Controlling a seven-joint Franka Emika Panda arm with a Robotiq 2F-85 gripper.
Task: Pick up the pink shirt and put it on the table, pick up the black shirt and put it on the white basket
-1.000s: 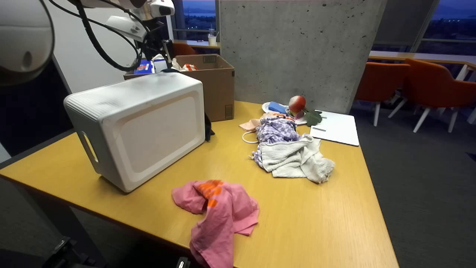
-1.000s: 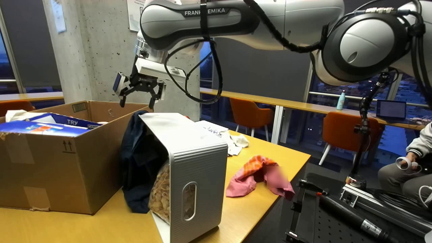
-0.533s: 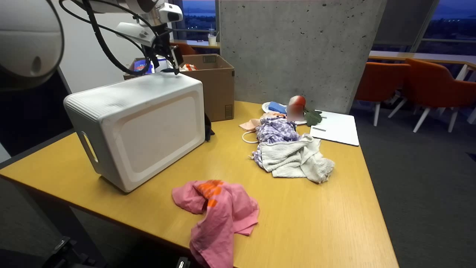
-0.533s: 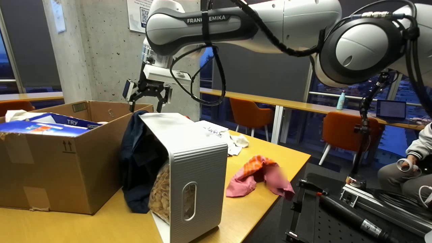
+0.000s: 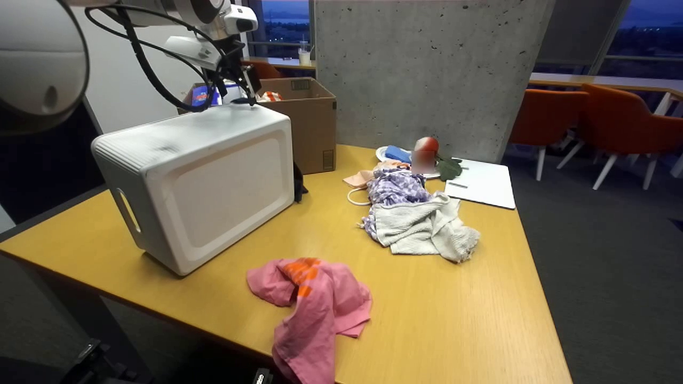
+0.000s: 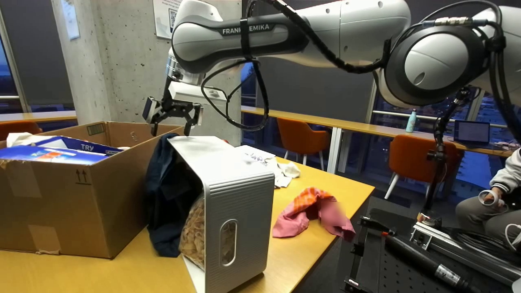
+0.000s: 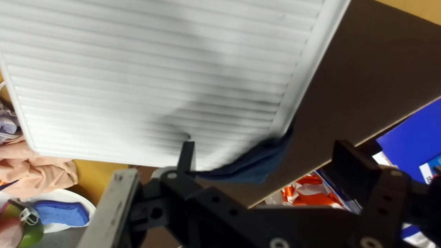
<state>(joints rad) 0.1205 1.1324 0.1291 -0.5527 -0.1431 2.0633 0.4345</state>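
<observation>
On its side on the table (image 5: 427, 320) lies the white basket (image 5: 224, 192), its mouth facing the cardboard box. The black shirt (image 6: 160, 203) hangs at that mouth, from the basket's upper edge down to the tabletop. In the wrist view only a dark blue fold of the black shirt (image 7: 255, 165) shows past the basket's ribbed face. My gripper (image 7: 265, 150) is open just above this fold, its fingers wide apart with nothing held. One finger is over the basket edge, the other over the cardboard box. The pink shirt (image 5: 320, 309) is crumpled on the table, partly over its edge.
A full brown cardboard box (image 6: 61, 211) stands close beside the basket. Brown crumpled material (image 6: 193, 236) fills part of the basket. Farther along the table are a pale cloth heap (image 5: 427, 224), a blue sponge (image 5: 397, 154) on a plate and a white board (image 5: 485, 181).
My open gripper has come down closer to the basket's top edge and the black shirt, then shifted slightly back towards the cardboard box. Both shirts and the basket have stayed put.
</observation>
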